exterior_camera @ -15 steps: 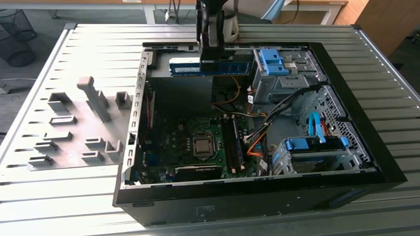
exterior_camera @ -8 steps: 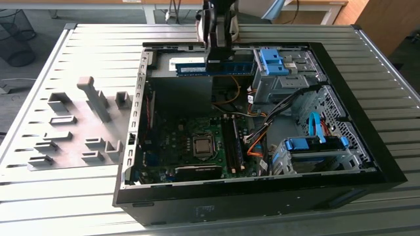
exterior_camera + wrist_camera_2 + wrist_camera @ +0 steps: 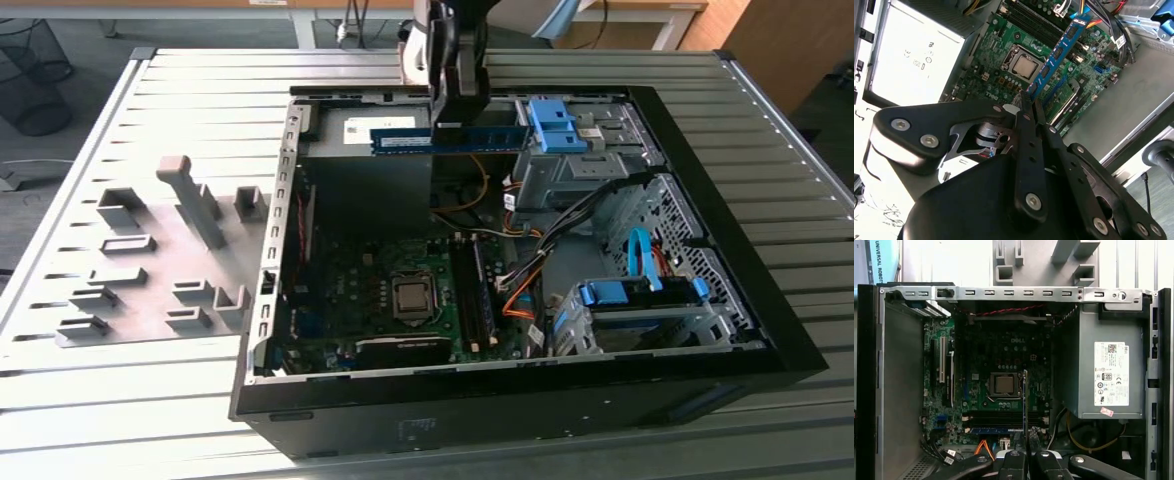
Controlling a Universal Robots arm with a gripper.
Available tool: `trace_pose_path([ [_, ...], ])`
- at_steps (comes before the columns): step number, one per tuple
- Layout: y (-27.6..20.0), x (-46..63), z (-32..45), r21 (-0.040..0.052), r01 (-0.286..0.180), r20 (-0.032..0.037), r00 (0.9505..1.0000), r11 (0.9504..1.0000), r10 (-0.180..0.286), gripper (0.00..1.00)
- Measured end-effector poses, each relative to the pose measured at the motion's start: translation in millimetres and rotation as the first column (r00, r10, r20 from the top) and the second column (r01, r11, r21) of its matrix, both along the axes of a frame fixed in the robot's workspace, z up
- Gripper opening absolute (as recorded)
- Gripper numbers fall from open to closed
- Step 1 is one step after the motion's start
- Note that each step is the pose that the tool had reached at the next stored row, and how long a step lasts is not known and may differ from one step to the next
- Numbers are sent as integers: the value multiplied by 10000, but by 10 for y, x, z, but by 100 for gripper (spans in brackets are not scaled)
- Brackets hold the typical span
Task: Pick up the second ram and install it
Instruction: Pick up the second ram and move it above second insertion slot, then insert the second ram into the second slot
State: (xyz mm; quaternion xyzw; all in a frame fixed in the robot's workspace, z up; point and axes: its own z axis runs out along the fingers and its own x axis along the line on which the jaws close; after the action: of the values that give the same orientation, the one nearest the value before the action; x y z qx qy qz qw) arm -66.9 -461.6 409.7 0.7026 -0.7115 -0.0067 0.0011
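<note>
The second ram [image 3: 400,141] is a long blue stick with black chips, held level over the far side of the open computer case [image 3: 534,405]. My gripper [image 3: 454,133] is shut on its middle from above. In the second wrist view the ram [image 3: 1056,57] reaches out from the gripper [image 3: 1028,103] over the green motherboard [image 3: 999,45]. The first wrist view has the ram [image 3: 1025,390] edge-on, above the gripper [image 3: 1025,452] and over the black memory slots [image 3: 1004,417]. Another blue stick [image 3: 996,431] sits in one of those slots.
The processor socket [image 3: 412,295] lies mid-board, the memory slots [image 3: 470,290] just to its right in the exterior view. A grey power supply [image 3: 1104,375], orange cables [image 3: 521,290] and blue drive bays [image 3: 641,295] crowd the case. Grey holder blocks [image 3: 160,260] stand outside it, on the exterior view's left.
</note>
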Motion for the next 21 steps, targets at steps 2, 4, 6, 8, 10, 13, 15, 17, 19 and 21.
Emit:
trace_pose_path([
  [2, 0, 7, 0, 1, -1, 1, 10000, 10000, 1, 14],
  [4, 0, 7, 0, 0, -1, 0, 10000, 10000, 1, 14],
  [6, 0, 8, 0, 0, 0, 0, 10000, 10000, 0, 14],
  [8, 0, 8, 0, 1, -1, 0, 10000, 10000, 1, 14],
  [10, 0, 9, 0, 1, -1, 0, 10000, 10000, 1, 14],
  [13, 0, 9, 0, 0, 20, 0, 10000, 10000, -20, 14],
  [15, 0, 9, -1, 0, 86, 0, 10000, 10000, -86, 14],
  [17, 1, 9, -1, -1, 214, 0, 9998, 9998, -214, 14],
  [19, 1, 9, -2, -1, 385, 0, 9993, 9993, -385, 14],
  [21, 0, 9, -4, 0, 641, 0, 9979, 9979, -641, 14],
])
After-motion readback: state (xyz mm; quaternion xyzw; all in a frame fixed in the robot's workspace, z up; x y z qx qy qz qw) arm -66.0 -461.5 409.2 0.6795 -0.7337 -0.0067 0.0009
